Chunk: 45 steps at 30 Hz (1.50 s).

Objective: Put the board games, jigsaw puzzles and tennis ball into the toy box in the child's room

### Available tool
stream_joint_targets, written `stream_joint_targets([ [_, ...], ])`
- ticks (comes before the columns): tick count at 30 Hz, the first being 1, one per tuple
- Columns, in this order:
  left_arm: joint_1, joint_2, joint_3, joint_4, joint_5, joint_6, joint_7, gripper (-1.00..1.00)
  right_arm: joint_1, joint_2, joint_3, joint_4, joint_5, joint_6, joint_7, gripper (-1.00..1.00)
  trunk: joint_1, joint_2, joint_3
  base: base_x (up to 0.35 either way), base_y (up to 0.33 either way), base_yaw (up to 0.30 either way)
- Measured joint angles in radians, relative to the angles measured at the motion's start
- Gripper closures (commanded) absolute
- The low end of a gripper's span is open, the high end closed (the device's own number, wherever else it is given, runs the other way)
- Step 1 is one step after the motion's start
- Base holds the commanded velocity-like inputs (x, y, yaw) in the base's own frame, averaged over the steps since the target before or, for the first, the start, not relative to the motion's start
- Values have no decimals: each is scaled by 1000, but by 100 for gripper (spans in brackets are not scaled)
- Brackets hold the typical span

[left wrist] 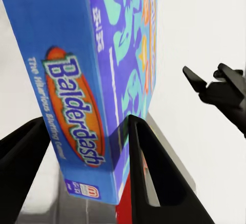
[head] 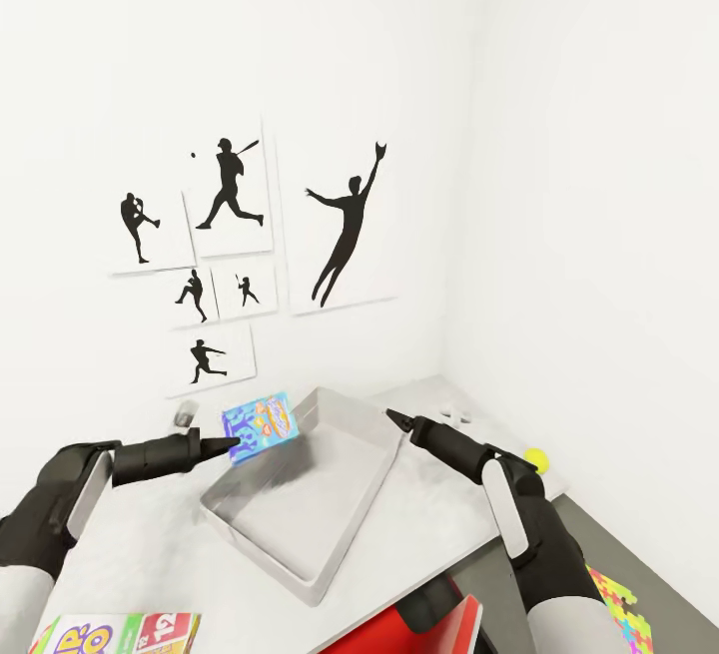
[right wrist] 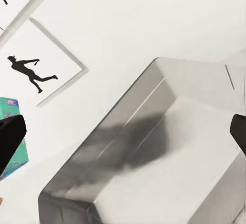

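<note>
My left gripper (head: pixel 228 446) is shut on the blue board game (head: pixel 260 426), a box printed "Balderdash" (left wrist: pixel 77 111), held upright over the far-left rim of the toy box (head: pixel 300 504). This toy box is an open grey tray on the table (head: pixel 150 554), and nothing shows inside it. By its far right corner my right gripper (head: pixel 392 416) hovers open, its fingers wide apart in the right wrist view (right wrist: pixel 125 131). The SKIP-BO board game (head: pixel 120 632) lies at the table's near left. A yellow tennis ball (head: pixel 537 458) sits at the right. A colourful jigsaw puzzle (head: pixel 624 614) lies on the lower dark section.
Baseball silhouette pictures (head: pixel 235 235) hang on the white wall behind the table, and a second wall closes the corner at the right. A red object (head: pixel 439 626) stands below the table's front edge. A small white item (head: pixel 454 416) lies near the far right corner.
</note>
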Motion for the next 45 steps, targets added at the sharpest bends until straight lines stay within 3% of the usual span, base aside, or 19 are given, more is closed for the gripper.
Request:
stream_joint_targets([
  [4, -64, -48, -4, -6, -3, 8, 92, 100, 0, -18, 0, 0, -1, 1, 0, -100, 0, 0, 0, 0, 0, 0],
  [8, -86, -65, -25, -7, -8, -2, 182, 100, 0, -23, 0, 0, -1, 2, -1, -100, 0, 0, 0, 0, 0, 0],
  [10, -88, -66, -83, -8, -7, -13, 197, 100, 0, -24, 0, 0, -1, 2, -1, -100, 0, 0, 0, 0, 0, 0],
  [15, -90, -65, -273, -8, -12, -90, 197, 100, 1, -25, 0, 0, 0, 2, -2, -100, 0, 0, 0, 0, 0, 0],
  [18, -90, -60, -320, -8, -15, -105, 196, 100, 0, -25, 0, 0, 0, 2, -2, -100, 0, 0, 0, 0, 0, 0],
  [20, -90, -58, -332, -8, -18, -109, 196, 100, 0, -24, 0, 0, 0, 2, -3, -100, 0, 0, 0, 0, 0, 0],
  [23, -90, -56, -342, -8, -56, -115, 193, 100, 1, -24, 0, 0, 0, 2, -4, -100, 0, 0, 0, 0, 0, 0],
  [26, -90, -56, -344, -7, -152, -120, 188, 100, 1, -24, 1, 0, 0, 2, -4, -100, 0, 0, 0, 0, 0, 0],
  [29, -90, -56, -346, -7, -191, -118, 188, 100, 1, -24, 0, 0, 0, 2, -4, -100, 0, 0, 0, 0, 0, 0],
  [34, -90, -44, -344, -8, -203, -116, 154, 100, 1, -24, 1, 0, 0, 2, -4, -100, 0, 0, 0, 0, 0, 0],
  [41, -90, 4, -344, -20, -205, -116, 7, 100, 1, -23, 1, 0, 0, 1, -4, -100, 0, 0, 0, 0, 0, 0],
  [45, -90, 8, -353, -22, -214, -115, -16, 100, 1, -23, 1, 0, 0, 1, -4, -100, 0, 0, 0, 0, 0, 0],
])
